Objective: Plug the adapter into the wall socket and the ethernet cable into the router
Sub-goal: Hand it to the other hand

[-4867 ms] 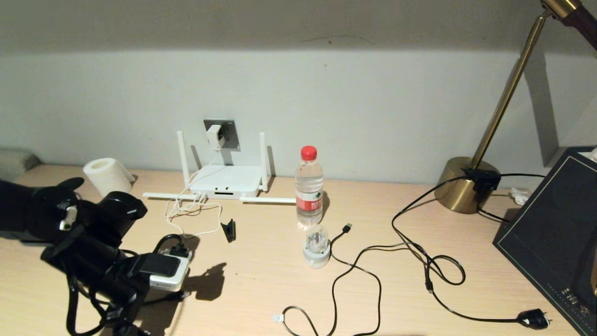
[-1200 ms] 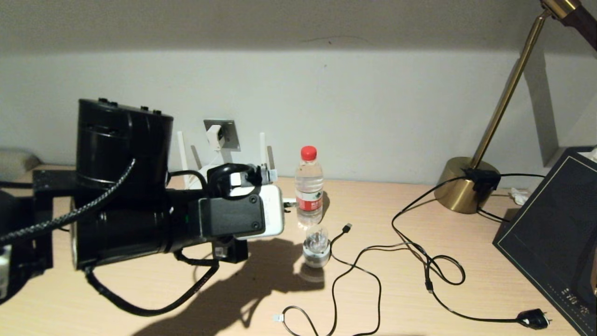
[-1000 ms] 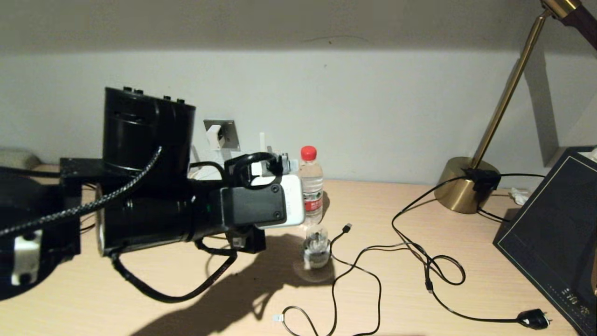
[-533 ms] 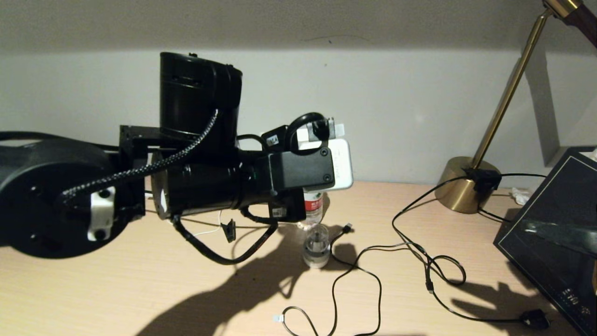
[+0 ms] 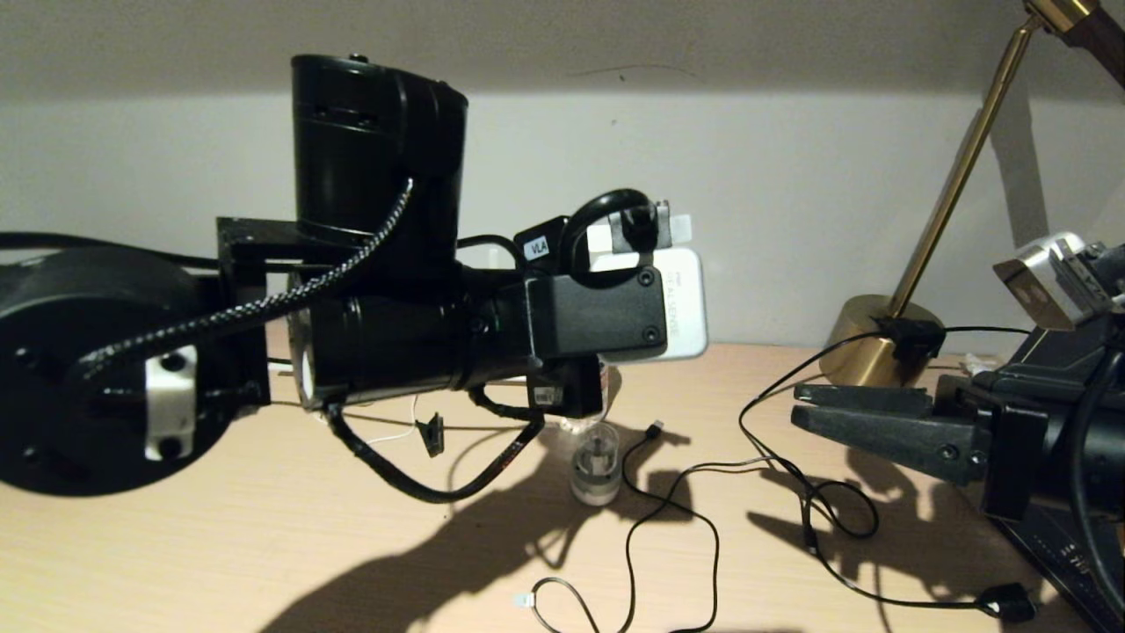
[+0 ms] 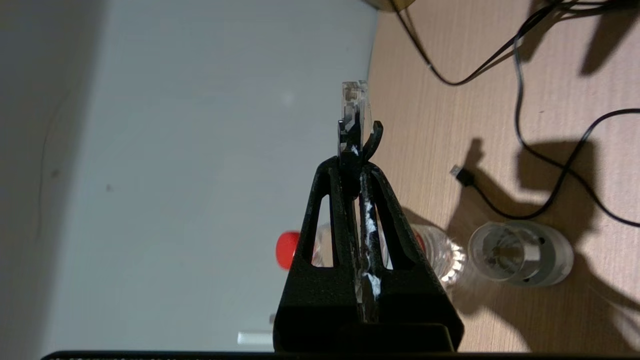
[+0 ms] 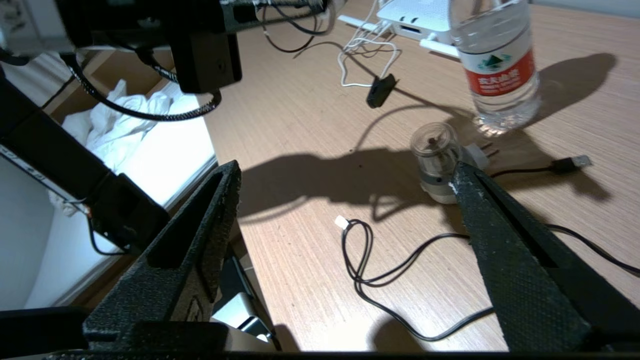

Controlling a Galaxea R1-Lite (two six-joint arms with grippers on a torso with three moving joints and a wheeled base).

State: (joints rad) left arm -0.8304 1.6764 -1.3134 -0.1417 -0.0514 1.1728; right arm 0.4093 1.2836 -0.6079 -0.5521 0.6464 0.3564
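Observation:
My left gripper (image 6: 356, 165) is shut on the ethernet cable's clear plug (image 6: 352, 100), which sticks out past the fingertips, high above the desk and near the wall. In the head view the raised left arm (image 5: 378, 343) covers the adapter and the wall socket. The white router (image 7: 415, 15) shows only in the right wrist view, at the back of the desk, with a thin white cord (image 7: 365, 55) coiled before it. My right gripper (image 5: 798, 415) reaches in from the right, well above the desk. Its fingers (image 7: 500, 240) stand wide apart and hold nothing.
A water bottle (image 7: 495, 65) stands near the router, a round white-and-clear gadget (image 5: 596, 470) in front of it. A USB-tipped cable (image 5: 655, 429), a white-tipped black cable (image 5: 525, 600) and a mains plug (image 5: 1002, 602) lie across the desk. A brass lamp base (image 5: 870, 347) stands at the back right.
My left arm has risen and swung right with the plug held. The right gripper has come into view from the right and opened wide.

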